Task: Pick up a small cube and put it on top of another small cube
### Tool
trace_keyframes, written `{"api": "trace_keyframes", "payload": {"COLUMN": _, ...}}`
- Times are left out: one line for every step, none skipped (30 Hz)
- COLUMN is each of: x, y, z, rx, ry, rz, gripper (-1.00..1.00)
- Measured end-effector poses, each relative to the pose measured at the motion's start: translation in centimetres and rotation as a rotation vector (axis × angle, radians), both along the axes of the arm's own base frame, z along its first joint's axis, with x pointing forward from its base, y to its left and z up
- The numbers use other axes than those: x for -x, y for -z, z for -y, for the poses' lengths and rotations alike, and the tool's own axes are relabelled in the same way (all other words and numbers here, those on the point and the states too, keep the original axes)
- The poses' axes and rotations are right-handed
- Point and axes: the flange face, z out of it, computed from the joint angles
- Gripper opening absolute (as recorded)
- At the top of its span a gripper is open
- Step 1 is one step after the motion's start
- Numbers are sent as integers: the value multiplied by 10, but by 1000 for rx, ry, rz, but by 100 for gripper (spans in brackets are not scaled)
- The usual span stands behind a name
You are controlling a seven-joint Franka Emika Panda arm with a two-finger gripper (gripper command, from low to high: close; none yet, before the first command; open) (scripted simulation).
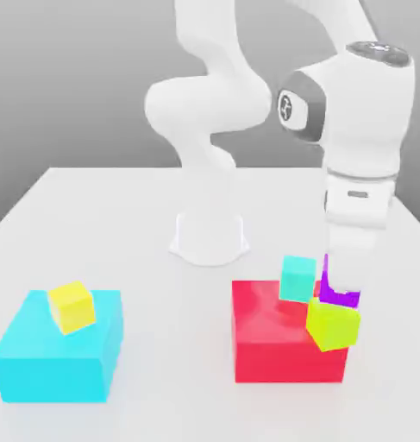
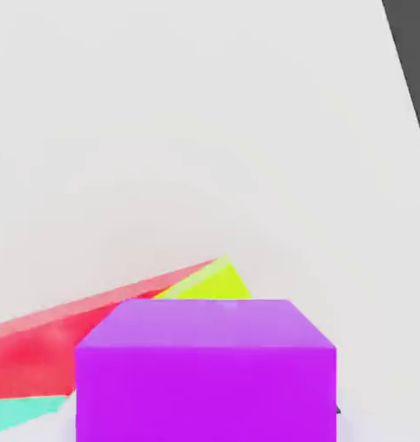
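The small purple cube [image 1: 339, 296] sits directly beneath my gripper [image 1: 341, 274], at the exterior view's right. Its underside meets the top of a tilted lime-yellow cube [image 1: 332, 325], which leans at the right front corner of the big red block [image 1: 269, 345]. In the hand view the purple cube [image 2: 204, 371] is very close to the camera, with the lime-yellow cube [image 2: 211, 283] and the red block [image 2: 66, 337] showing past it. A small teal cube [image 1: 297, 278] rests on the red block just left of the purple one.
A big cyan block [image 1: 58, 358] stands at the exterior view's front left with another lime-yellow cube [image 1: 72, 306] on top. The arm's white base [image 1: 209, 235] stands at the table's [image 1: 161, 285] middle back.
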Motion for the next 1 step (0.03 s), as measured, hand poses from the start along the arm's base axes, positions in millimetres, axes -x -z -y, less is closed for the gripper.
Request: {"api": "trace_keyframes", "payload": {"x": 0, "y": 0, "z": 0, "rx": 0, "ry": 0, "rz": 0, "gripper": 100}}
